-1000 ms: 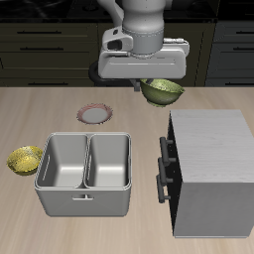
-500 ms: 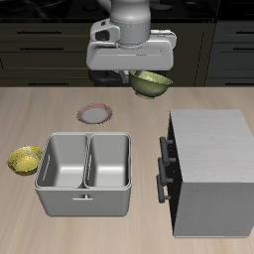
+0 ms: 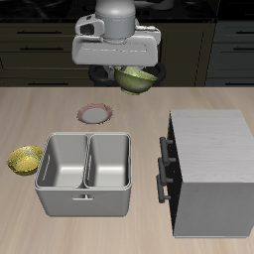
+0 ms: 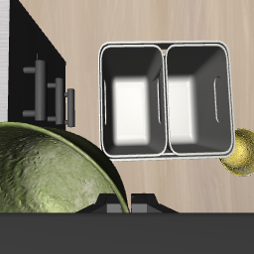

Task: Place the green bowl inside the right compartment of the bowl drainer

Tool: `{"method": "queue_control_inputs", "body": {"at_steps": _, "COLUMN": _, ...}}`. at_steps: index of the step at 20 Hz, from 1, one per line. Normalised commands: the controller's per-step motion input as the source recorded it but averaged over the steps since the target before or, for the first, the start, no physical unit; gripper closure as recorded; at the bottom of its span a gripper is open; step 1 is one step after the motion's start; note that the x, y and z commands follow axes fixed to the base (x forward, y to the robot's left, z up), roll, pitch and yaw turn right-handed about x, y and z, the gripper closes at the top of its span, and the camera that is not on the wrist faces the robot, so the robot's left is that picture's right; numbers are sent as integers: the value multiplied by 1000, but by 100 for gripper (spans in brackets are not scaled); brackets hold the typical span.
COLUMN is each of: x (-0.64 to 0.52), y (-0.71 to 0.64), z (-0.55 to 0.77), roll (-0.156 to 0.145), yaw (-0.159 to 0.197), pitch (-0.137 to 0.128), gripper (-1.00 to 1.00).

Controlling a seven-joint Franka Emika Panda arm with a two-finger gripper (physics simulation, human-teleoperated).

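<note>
The green bowl [image 3: 138,78] hangs tilted in the air, well above the table's back part, with my gripper [image 3: 128,71] shut on its rim. In the wrist view the bowl's mottled inside [image 4: 50,171] fills much of the frame's lower left, right by my fingertips [image 4: 115,205]. The bowl drainer [image 3: 86,204] stands nearer the table's front edge. Both of its bins are empty, as the wrist view of the drainer [image 4: 163,99] shows. The held bowl is above and behind the drainer, not over it.
A large grey cabinet [image 3: 208,164] with black handles [image 4: 45,89] stands close beside the drainer. A small yellow bowl [image 3: 26,159] lies at the drainer's other side, also in the wrist view [image 4: 243,154]. A pink plate [image 3: 95,114] lies behind the drainer.
My gripper has carried the green bowl upward and sideways, away from the cabinet's back corner toward the space above the pink plate. Nothing on the table has moved.
</note>
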Motion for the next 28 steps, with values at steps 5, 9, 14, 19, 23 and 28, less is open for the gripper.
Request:
{"method": "queue_control_inputs", "body": {"at_steps": 5, "x": -32, "y": -270, "z": 30, "roll": 0, "yaw": -33, "pitch": -7, "gripper": 100}}
{"method": "queue_control_inputs", "body": {"at_steps": 9, "x": -23, "y": -405, "z": 32, "roll": 1, "yaw": -27, "pitch": -3, "gripper": 100}}
{"method": "queue_control_inputs", "body": {"at_steps": 14, "x": -7, "y": -162, "z": 7, "roll": 13, "yaw": -7, "pitch": 5, "gripper": 100}}
{"method": "queue_control_inputs", "body": {"at_steps": 19, "x": -93, "y": -160, "z": 70, "roll": 17, "yaw": 17, "pitch": -8, "gripper": 100}}
{"method": "queue_control_inputs", "body": {"at_steps": 23, "x": -27, "y": -239, "z": 91, "roll": -3, "yaw": 3, "pitch": -9, "gripper": 100}}
{"method": "queue_control_inputs", "body": {"at_steps": 28, "x": -115, "y": -239, "z": 62, "roll": -37, "yaw": -21, "pitch": -7, "gripper": 100}}
